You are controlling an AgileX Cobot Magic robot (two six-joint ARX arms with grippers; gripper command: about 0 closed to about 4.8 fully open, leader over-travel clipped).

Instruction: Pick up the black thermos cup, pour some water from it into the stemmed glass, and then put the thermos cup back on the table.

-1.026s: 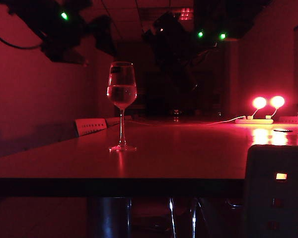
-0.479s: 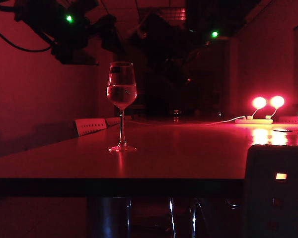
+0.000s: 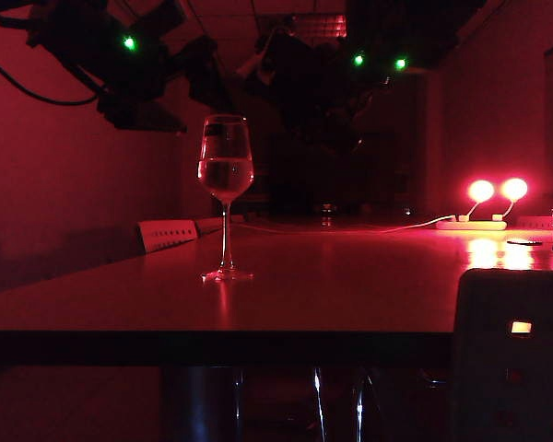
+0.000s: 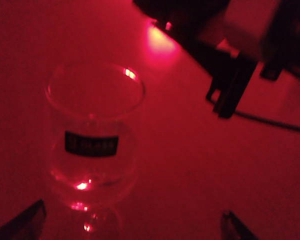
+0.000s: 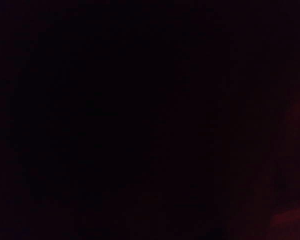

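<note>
- Upper left of the exterior view: the left gripper (image 3: 170, 124) hangs above the table, just left of the stemmed glass's rim. In the left wrist view its two dark fingertips (image 4: 20, 225) stand wide apart and hold nothing, with the glass between and beyond them.
- Left of centre: the stemmed glass (image 3: 226, 193) stands upright on the table (image 3: 350, 295), its bowl partly filled, a dark label (image 4: 91, 144) near the rim.
- Upper middle: the right gripper (image 3: 346, 129) is lost in a dark mass above the table. The right wrist view is almost black, so I cannot tell how its jaws stand, nor whether they clasp the black thermos cup, which no view shows plainly.
- Judgement: water already sits in the glass, so pouring seems to be under way or done. The next move calls for setting the cup down upright, clear of the glass.
- Right: bare table lies open toward the two lamps (image 3: 498, 191); a dark chair back blocks the near right corner.
</note>
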